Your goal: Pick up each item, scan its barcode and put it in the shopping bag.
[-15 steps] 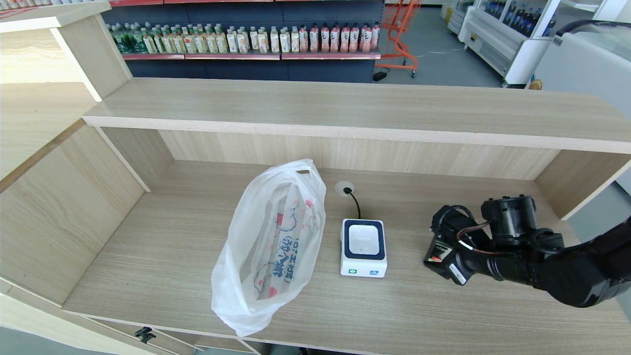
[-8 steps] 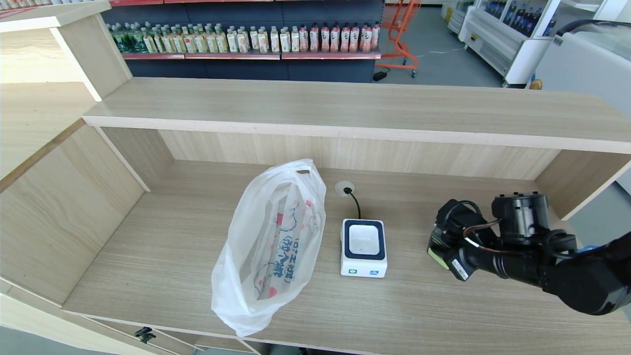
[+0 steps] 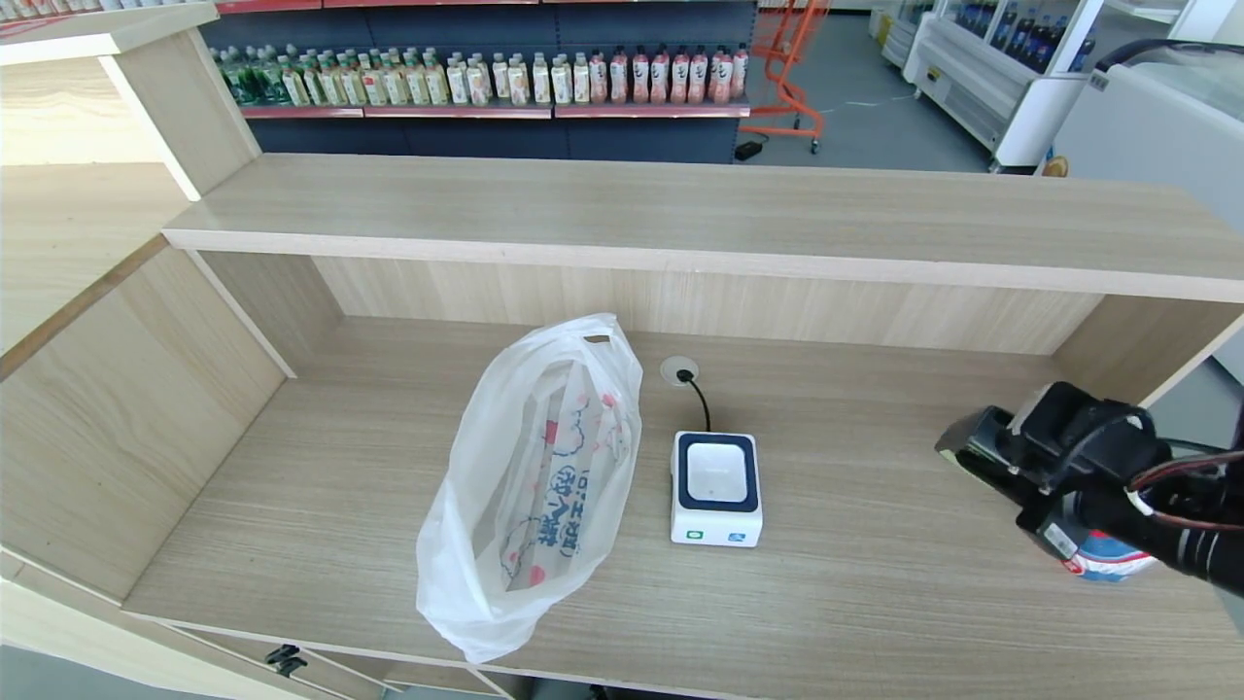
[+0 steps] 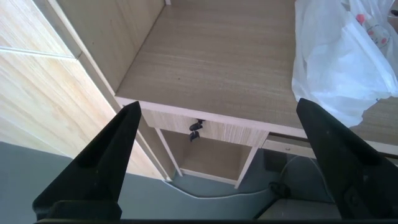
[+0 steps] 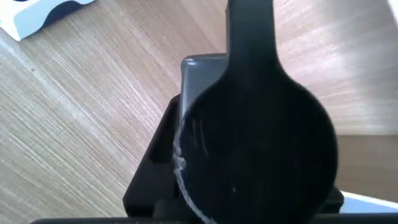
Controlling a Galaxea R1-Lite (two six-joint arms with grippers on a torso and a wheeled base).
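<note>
A white plastic shopping bag [image 3: 530,486] lies open on the wooden counter [image 3: 321,525], with print on the bag itself. To its right stands the white barcode scanner [image 3: 716,488] with a white, dark-framed top window. My right gripper [image 3: 977,447] hovers over the counter's right end, well right of the scanner. A dark round shape [image 5: 255,143] blocks the right wrist view. Under that arm shows part of a white, blue and red item [image 3: 1108,564]. My left gripper [image 4: 217,168] hangs open and empty above and out past the counter's front edge, left of the bag [image 4: 342,68].
A raised shelf [image 3: 680,209] runs along the back of the counter, with side walls at both ends. The scanner's cable [image 3: 698,399] runs to a hole in the counter. A drawer handle [image 4: 196,129] sits under the front edge.
My right arm has swung right, away from the scanner, and its wrist has turned. The white, blue and red item now shows beneath it. The bag and scanner have not moved.
</note>
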